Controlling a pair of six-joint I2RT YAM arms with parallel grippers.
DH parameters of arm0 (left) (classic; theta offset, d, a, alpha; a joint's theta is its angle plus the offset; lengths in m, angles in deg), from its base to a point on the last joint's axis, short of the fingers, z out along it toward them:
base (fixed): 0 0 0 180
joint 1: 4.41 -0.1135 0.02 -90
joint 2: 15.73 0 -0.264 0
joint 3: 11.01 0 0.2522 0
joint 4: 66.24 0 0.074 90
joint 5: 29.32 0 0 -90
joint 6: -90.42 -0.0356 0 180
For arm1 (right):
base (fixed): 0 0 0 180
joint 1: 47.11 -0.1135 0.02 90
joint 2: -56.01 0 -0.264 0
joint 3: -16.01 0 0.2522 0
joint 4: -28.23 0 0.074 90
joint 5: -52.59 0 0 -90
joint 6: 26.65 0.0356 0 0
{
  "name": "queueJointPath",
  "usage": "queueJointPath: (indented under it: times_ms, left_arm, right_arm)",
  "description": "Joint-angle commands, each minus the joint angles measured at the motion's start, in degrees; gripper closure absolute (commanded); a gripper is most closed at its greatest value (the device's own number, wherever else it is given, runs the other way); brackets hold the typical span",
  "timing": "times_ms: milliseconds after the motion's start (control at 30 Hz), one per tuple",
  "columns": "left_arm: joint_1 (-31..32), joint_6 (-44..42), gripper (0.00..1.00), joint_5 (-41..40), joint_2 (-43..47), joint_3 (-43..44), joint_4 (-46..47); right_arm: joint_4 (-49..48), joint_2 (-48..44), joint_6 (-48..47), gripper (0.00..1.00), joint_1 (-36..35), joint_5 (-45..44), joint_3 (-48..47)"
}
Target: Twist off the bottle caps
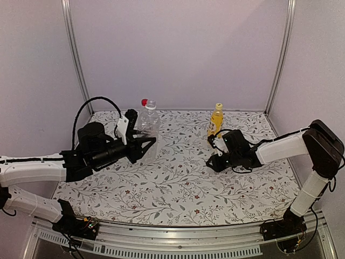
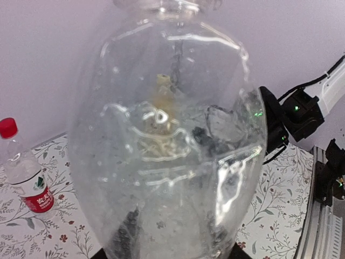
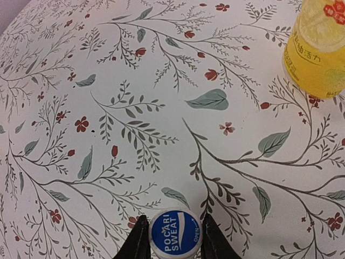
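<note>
Trouble lay centre-left in the top view: the left gripper (image 1: 144, 142) had its jaws around the uncapped clear bottle (image 1: 149, 125), whether pressing it I could not tell, and a slack hold could topple it. Low in the right wrist view the right gripper (image 1: 214, 162) was clamped on the blue cap (image 3: 175, 233); dropped on edge, it might roll. Higher in the top view, the red cap (image 1: 144, 102) and yellow cap (image 1: 219, 106) sat unremoved.
</note>
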Motion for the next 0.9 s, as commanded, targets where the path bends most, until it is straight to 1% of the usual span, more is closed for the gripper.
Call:
queueJointPath:
  times_ms: [0,133,367,633,733,867]
  left_arm:
    - [-0.61,-0.77,0.61,-2.07,-1.5,0.24,1.06]
    - [-0.58,-0.49,0.62,-2.26,-3.0,0.36,2.0]
    - [-0.71,0.18,0.61,-6.63,-4.79,-0.62,4.99]
    - [-0.71,-0.78,0.61,-7.67,-4.88,-0.34,5.22]
    - [-0.83,-1.06,0.61,-9.1,-4.53,-0.85,5.6]
    - [-1.92,-0.09,0.6,-11.33,-4.12,-3.27,8.15]
  right_arm:
    - [-4.87,0.55,2.57,0.77,0.19,-0.74,3.49]
    - [-6.58,0.31,2.47,0.74,0.18,-1.98,6.21]
    - [-7.07,1.35,2.82,0.69,0.22,-1.61,7.73]
    - [-6.89,-0.59,4.27,0.54,0.16,-2.5,10.22]
    - [-6.0,-2.4,4.43,0.49,0.09,-2.67,10.55]
    - [-3.52,-6.4,3.53,0.4,-0.25,-2.49,8.97]
